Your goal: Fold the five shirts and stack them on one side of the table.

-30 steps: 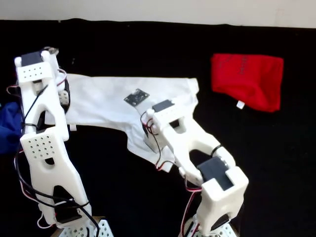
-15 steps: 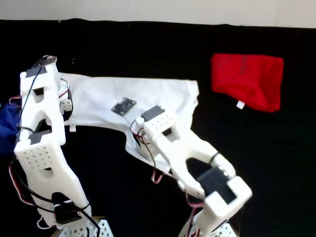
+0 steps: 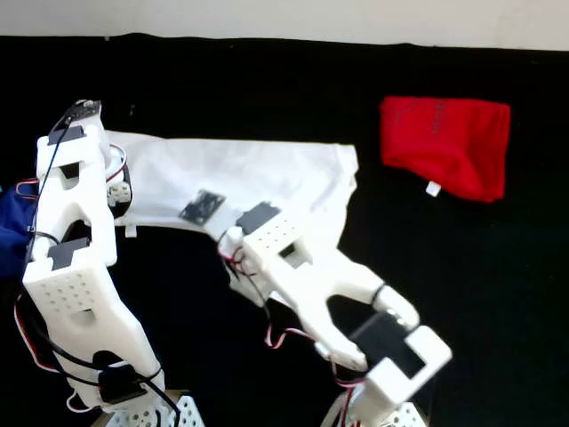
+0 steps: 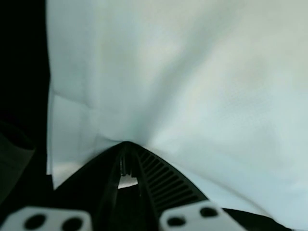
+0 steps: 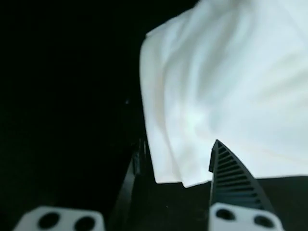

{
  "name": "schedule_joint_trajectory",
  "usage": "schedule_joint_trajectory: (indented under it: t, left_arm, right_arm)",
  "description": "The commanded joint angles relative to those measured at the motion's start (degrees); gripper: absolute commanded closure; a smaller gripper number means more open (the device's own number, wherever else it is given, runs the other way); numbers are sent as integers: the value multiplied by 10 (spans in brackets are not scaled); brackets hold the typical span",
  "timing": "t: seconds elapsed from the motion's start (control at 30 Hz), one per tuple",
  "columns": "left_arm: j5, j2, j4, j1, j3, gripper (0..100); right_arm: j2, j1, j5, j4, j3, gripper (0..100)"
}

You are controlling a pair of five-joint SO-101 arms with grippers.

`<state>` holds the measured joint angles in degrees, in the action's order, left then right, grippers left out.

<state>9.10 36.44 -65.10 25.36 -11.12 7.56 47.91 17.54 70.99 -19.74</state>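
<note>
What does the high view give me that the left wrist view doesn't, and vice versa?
High view adds: the folded red shirt on the right and a blue shirt at the left edge. Left wrist view adds: the left tool shut on a bunched fold of fabric. Both: the white shirt on the black table.

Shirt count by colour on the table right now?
white shirt: 1, folded in half lengthwise
red shirt: 1, folded
blue shirt: 1, partly seen at the table's edge
Total: 3 in view
</note>
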Motion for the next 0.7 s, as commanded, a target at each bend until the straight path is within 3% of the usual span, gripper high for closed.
schedule_joint_trajectory:
  t: [0.0, 0.27, 0.43, 0.67]
  left_arm:
    - [-5, -2, 22, -5, 1, 992]
    - [-5, -2, 22, -5, 0, 992]
    - [-5, -1, 22, -5, 0, 992]
    - [-5, -1, 22, -5, 0, 992]
  right_arm:
    - [33, 15, -2, -35, 8, 776]
    - [89, -24, -2, -84, 8, 793]
    - [93, -79, -1, -102, 8, 998]
    - [86, -115, 52, -36, 55, 994]
